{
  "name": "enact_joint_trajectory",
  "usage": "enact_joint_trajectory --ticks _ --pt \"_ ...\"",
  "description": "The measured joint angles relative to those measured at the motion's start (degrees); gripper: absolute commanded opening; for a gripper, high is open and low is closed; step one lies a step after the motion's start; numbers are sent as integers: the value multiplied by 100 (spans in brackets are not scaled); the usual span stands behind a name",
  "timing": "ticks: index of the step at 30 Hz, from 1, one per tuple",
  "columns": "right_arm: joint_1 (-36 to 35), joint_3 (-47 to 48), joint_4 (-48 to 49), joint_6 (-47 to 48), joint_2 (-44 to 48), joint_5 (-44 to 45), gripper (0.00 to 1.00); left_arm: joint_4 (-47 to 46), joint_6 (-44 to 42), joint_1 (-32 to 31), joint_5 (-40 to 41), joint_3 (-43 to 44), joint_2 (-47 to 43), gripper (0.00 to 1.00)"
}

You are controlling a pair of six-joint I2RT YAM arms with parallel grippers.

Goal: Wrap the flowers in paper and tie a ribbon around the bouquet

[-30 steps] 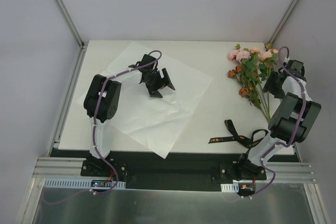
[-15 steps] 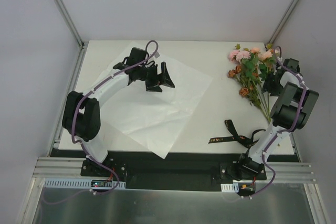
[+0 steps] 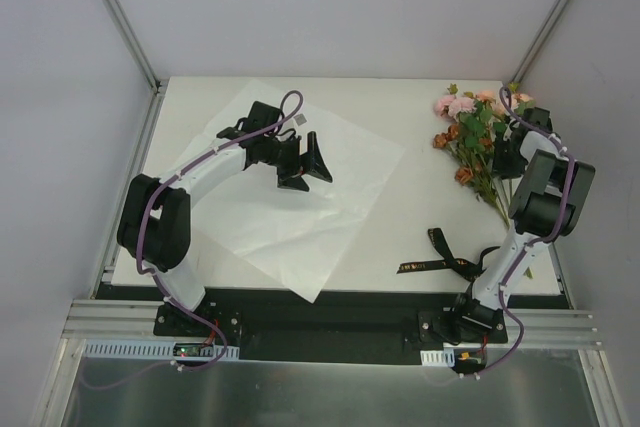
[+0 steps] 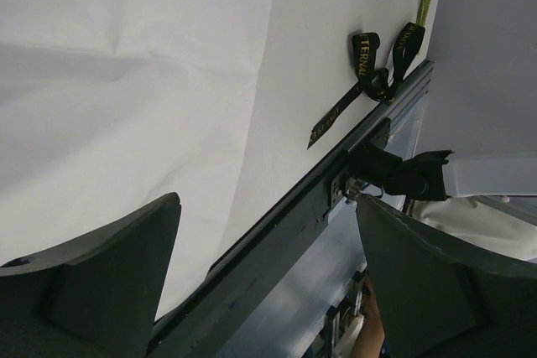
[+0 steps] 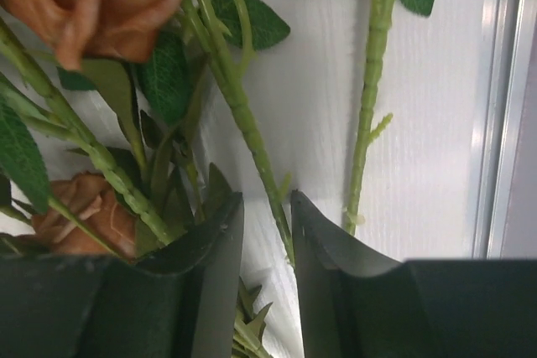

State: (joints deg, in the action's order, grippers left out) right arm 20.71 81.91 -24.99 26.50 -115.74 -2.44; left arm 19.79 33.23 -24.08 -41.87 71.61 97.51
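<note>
Right pincer (image 5: 267,200), jaws narrowly apart, straddles a stem of the flowers (image 5: 237,106) without clamping it.

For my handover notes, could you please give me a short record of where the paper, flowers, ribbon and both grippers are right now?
paper: white sheet, flat on left half of table
flowers: lying at far right, off the paper
ribbon: black with gold lettering, loose near front right edge
left gripper: open, above the paper, holding nothing
right gripper: at the flowers, jaws narrow, green stem between them; grip unclear
task stage: nothing wrapped or tied
</note>
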Motion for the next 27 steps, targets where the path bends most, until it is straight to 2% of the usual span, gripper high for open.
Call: enact_joint_trajectory --ticks 5,9,12,20,27 --pt "-33 87 24 144 -68 -2 21 0 33 0 -13 2 -2 85" --pt "-35 162 2 278 -109 -2 5 2 44 0 -20 2 -2 85" --pt "-35 210 -55 367 -122 -2 0 0 46 0 -22 2 -2 84" --pt "-35 267 -151 442 -26 254 0 0 68 0 -118 4 -4 84" --pt "-35 313 -227 448 841 710 0 2 92 2 -85 -11 -179 83"
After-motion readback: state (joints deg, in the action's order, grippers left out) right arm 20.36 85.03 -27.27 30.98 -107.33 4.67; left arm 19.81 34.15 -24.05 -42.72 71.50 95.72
